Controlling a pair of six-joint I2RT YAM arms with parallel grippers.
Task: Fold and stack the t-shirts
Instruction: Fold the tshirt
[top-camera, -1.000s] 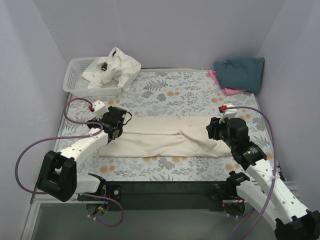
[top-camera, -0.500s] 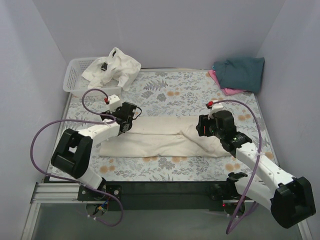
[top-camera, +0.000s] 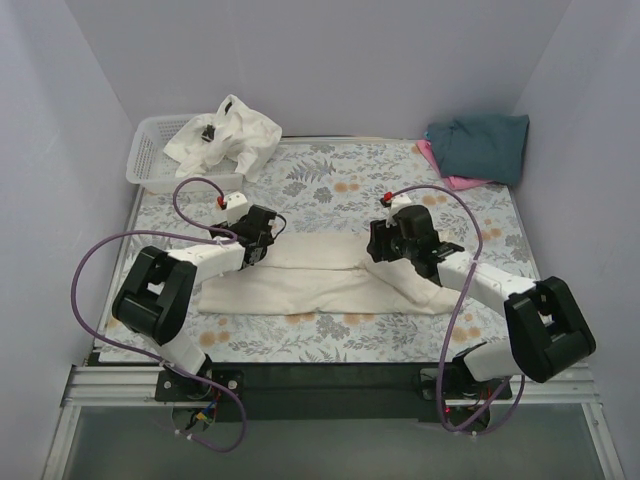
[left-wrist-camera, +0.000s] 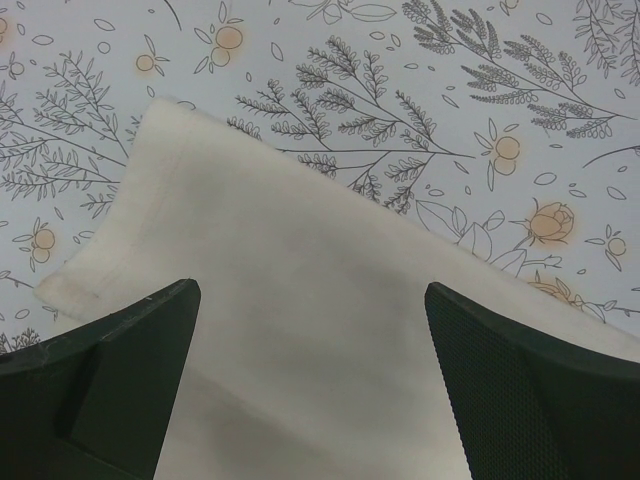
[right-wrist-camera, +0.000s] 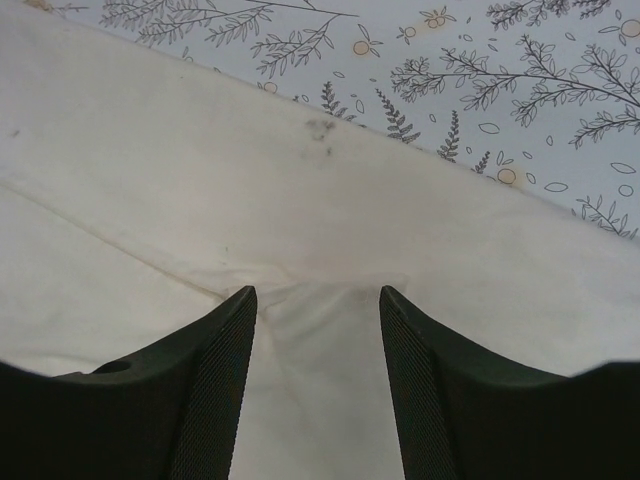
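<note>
A cream t-shirt (top-camera: 320, 275) lies folded into a long band across the middle of the floral table. My left gripper (top-camera: 262, 232) hovers over its far left corner, jaws open; the left wrist view shows the cloth (left-wrist-camera: 300, 330) flat between the fingers. My right gripper (top-camera: 385, 240) is over the band's far edge right of centre, jaws open; the right wrist view shows a crease (right-wrist-camera: 315, 300) between the fingers. A crumpled white t-shirt (top-camera: 225, 135) lies partly in the basket. A folded dark teal t-shirt (top-camera: 480, 145) lies on a pink one (top-camera: 455, 180) at the far right.
A white lattice basket (top-camera: 150, 160) stands at the far left corner. Purple cables loop from both arms. Grey walls close in the table on three sides. The dark front rail (top-camera: 320, 375) runs along the near edge.
Both grippers have moved away from the near side and inward, onto the far edge of the cream band. The right one has travelled further left. The shirt has not shifted.
</note>
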